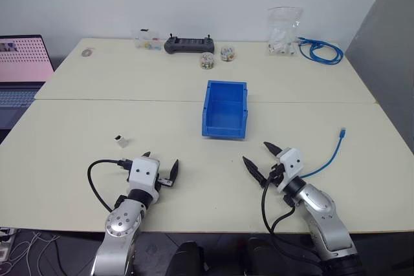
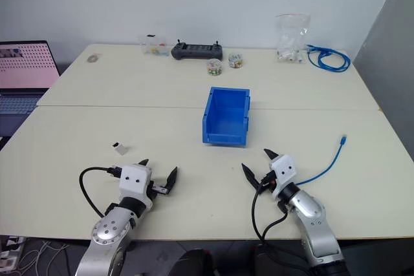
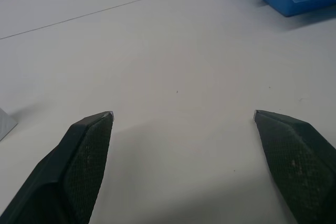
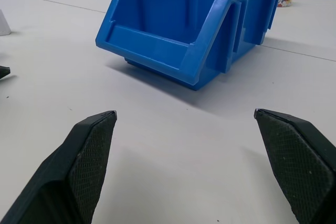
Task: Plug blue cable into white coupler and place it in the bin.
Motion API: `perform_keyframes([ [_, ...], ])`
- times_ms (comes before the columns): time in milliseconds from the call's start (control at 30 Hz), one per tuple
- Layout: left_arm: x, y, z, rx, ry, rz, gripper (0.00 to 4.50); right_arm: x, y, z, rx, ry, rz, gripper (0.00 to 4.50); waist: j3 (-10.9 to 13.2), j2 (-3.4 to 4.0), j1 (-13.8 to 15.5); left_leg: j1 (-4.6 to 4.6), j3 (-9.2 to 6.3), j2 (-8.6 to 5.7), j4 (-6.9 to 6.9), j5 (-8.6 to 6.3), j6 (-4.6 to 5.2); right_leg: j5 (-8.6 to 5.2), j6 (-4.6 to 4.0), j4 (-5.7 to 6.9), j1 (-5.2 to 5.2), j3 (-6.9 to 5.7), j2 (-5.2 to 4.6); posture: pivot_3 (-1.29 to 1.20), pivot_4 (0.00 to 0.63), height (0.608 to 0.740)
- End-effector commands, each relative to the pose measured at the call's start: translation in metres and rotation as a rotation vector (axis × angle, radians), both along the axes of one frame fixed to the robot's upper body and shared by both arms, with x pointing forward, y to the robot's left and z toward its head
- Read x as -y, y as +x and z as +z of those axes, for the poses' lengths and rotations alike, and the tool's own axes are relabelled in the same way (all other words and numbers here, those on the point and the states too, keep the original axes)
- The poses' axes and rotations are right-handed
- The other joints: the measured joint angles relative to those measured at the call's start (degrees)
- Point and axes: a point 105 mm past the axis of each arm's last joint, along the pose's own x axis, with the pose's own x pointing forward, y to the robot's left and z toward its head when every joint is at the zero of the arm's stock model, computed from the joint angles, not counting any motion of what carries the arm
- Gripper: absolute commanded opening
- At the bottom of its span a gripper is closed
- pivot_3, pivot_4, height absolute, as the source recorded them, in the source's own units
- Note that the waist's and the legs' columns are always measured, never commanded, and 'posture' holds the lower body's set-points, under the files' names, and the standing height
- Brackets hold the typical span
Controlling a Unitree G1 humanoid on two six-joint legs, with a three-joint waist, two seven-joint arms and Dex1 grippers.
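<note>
Bin (image 1: 225, 109) bright blue, open-topped, lower front lip, tiny white coupler (image 1: 121, 139)

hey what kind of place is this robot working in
Probably an office or lab workbench, not a home. Pale tables pushed together against a plain wall carry a laptop, a black handheld controller, small parts containers, a bag of white pieces, and a coiled blue cable bundle.

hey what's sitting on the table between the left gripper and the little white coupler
Nothing: in the left eye view the stretch of table between the open left gripper and the white coupler is bare.
</note>
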Motion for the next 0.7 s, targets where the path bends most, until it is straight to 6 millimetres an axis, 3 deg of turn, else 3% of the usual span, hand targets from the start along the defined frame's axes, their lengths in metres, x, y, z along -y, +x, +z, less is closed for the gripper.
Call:
perform_keyframes([
  [33, 0.004, 0.000, 0.015, 0.064, -0.022, -0.019, 4.50, -0.001, 0.000, 0.010, 0.046, 0.002, 0.012, 4.46, 0.0, 0.00, 0.0, 0.00, 0.00, 0.00, 0.00, 0.00, 0.00, 0.00, 0.00, 0.00, 0.00, 0.00, 0.00, 0.00, 0.150, 0.740],
  [333, 0.000, 0.001, 0.015, 0.047, -0.055, 0.010, 4.50, -0.001, -0.001, 0.009, 0.041, -0.005, 0.015, 4.46, 0.0, 0.00, 0.0, 0.00, 0.00, 0.00, 0.00, 0.00, 0.00, -0.01, 0.01, 0.00, 0.00, 0.00, 0.00, 0.00, 0.150, 0.740],
  [700, 0.008, -0.006, 0.027, 0.099, -0.080, -0.127, 4.50, 0.003, -0.002, 0.008, 0.045, -0.012, 0.010, 4.46, 0.0, 0.00, 0.0, 0.00, 0.01, 0.00, 0.00, 0.00, 0.00, -0.01, 0.00, 0.00, 0.00, 0.00, 0.00, 0.00, 0.150, 0.740],
])
